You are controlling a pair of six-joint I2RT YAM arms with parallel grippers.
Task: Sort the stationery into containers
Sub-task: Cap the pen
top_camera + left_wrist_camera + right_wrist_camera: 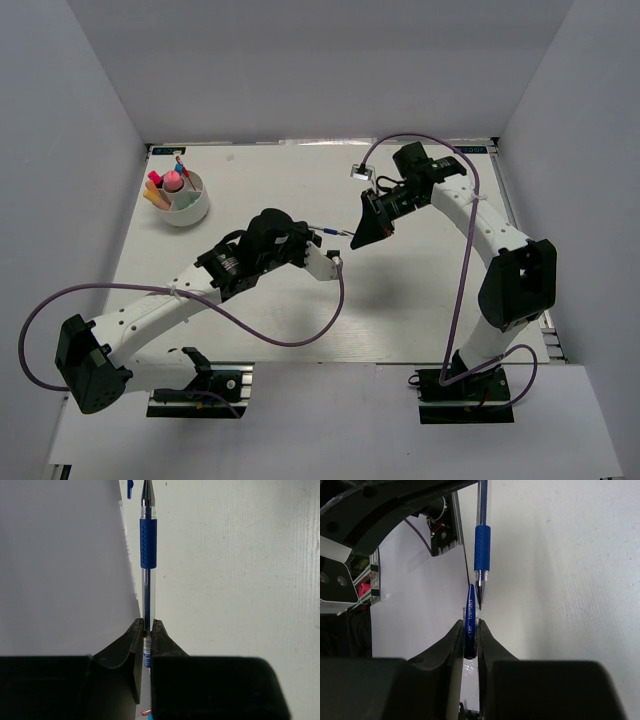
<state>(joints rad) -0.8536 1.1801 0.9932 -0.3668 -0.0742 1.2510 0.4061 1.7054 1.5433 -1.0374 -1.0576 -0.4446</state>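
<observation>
My left gripper (148, 625) is shut on the rear end of a clear pen (148, 545) with a blue grip and a bare metal tip. In the top view the left gripper (308, 232) holds it above the table's middle. My right gripper (471, 625) is shut on the pen's clear cap (471, 615), which has a blue clip. The pen (481, 550) points tip-first at the cap's mouth, just short of it. The right gripper (355, 238) faces the left one. The white bowl (194, 212) stands at the far left.
The bowl holds a pink round-topped stick (173, 180), an orange marker (155, 197), a pink marker (154, 179) and a thin pen (180, 160). A purple cable (300, 340) loops over the near table. White walls close in the left, back and right.
</observation>
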